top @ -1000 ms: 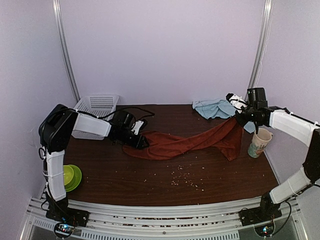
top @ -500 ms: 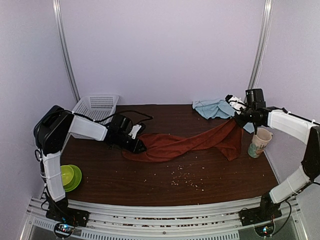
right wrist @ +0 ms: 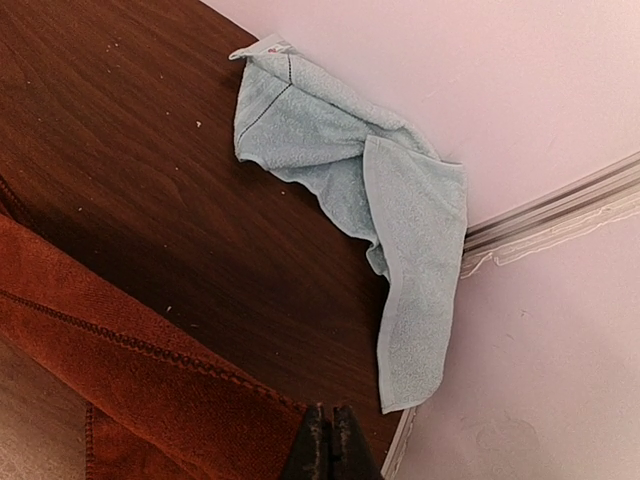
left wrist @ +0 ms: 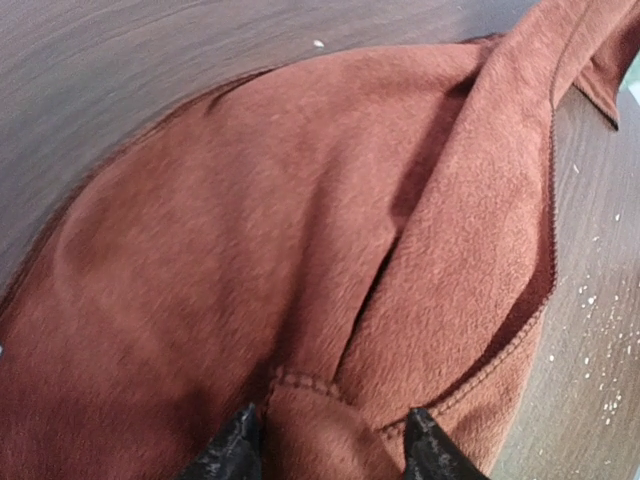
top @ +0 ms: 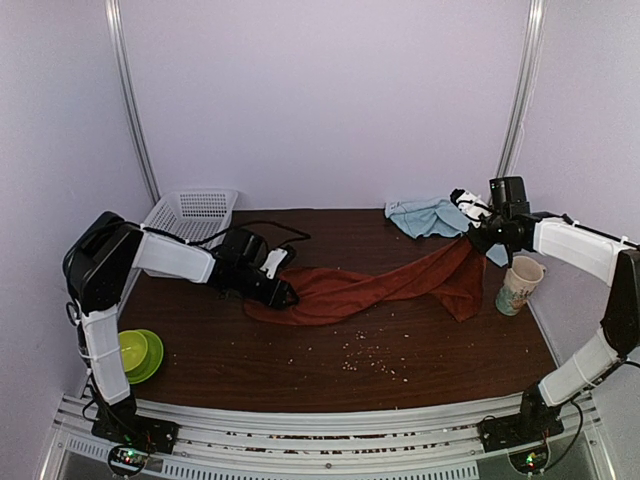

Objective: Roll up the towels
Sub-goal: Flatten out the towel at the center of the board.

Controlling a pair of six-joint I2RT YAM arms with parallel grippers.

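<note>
Left gripper edged nearer, spread astride rust-red towel (stretched left-right); right gripper pinches its raised end.

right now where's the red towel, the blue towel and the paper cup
red towel [top: 352, 294], top view, middle of the cloth
blue towel [right wrist: 300, 130], right wrist view, upper fold
paper cup [top: 517, 293], top view, side wall

table bearing: rust-red towel sprawling across centre | light-blue towel lying upper right | basket sitting upper left | green bowl lower left | cup standing right | crumbs lower centre
</note>
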